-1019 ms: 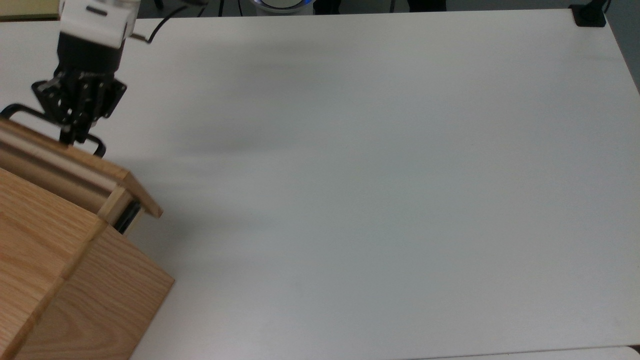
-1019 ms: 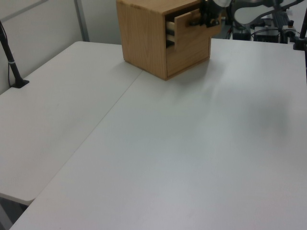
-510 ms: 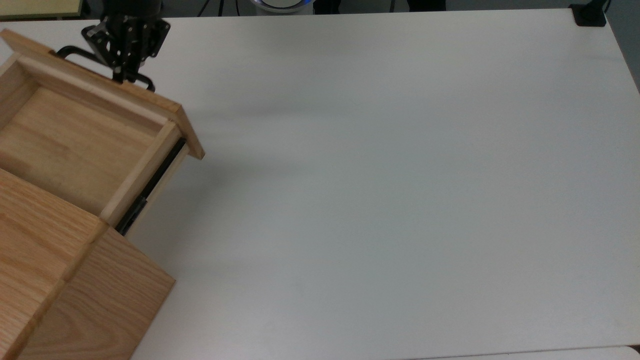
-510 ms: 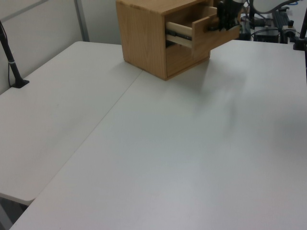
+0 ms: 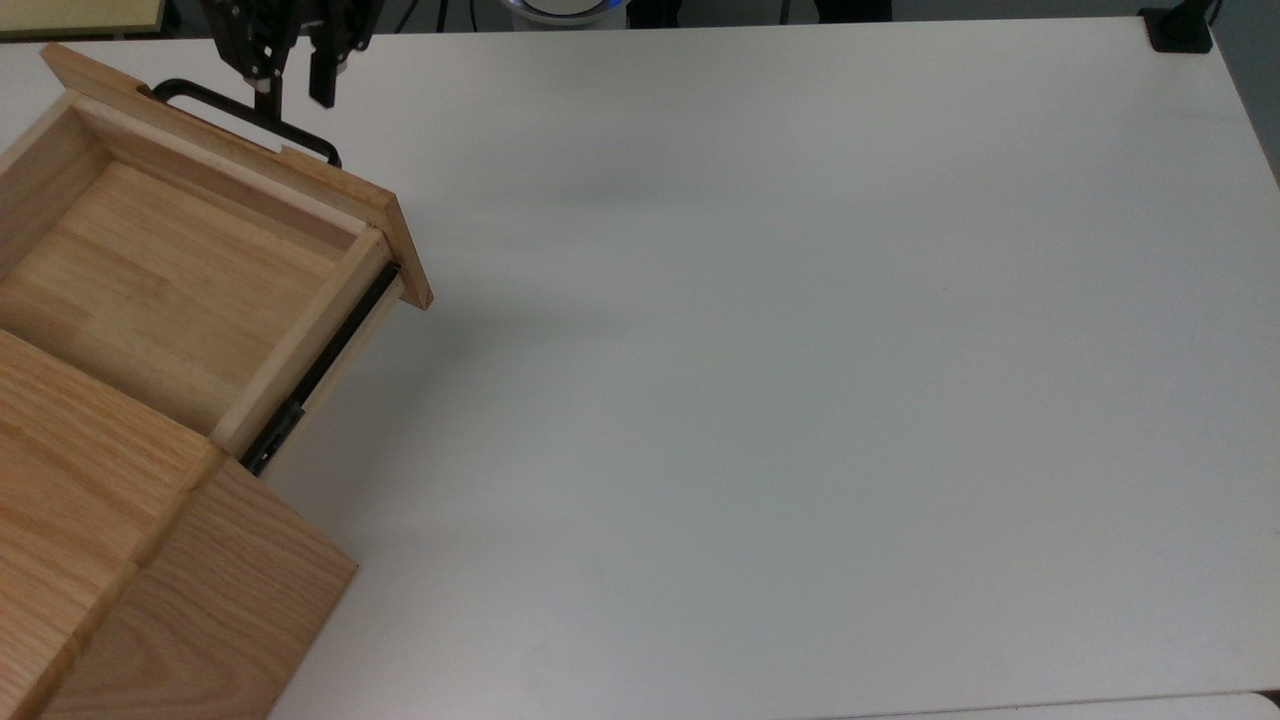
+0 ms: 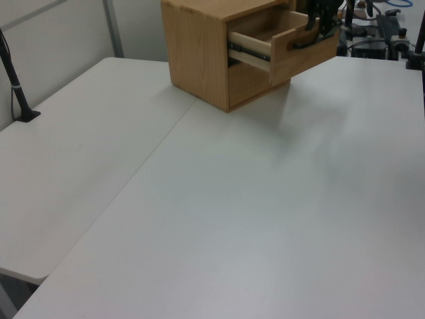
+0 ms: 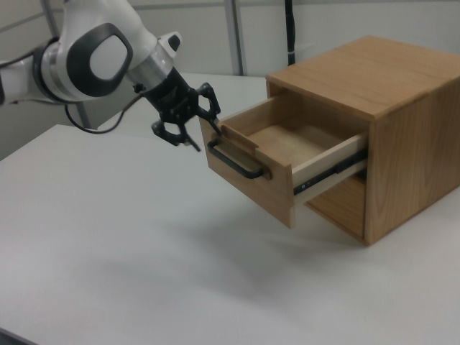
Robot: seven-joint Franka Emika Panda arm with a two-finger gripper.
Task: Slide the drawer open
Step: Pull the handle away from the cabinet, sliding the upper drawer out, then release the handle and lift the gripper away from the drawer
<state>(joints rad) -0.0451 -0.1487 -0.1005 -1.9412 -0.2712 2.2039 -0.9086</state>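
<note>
No writing or brand marks can be read anywhere: the drawer [image 7: 267,159] stands pulled well out of the wooden cabinet [image 7: 388,93] on the white table [image 5: 800,350], and the pincer [image 7: 192,123] hangs spread just beside its black handle [image 7: 235,163], gripping nothing.

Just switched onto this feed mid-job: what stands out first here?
The drawer stands pulled well out of the wooden cabinet, its inside bare, at the right view's right. The black pincer hangs open just off the drawer's black handle, not gripping it. The rest of the white table is bare.
</note>
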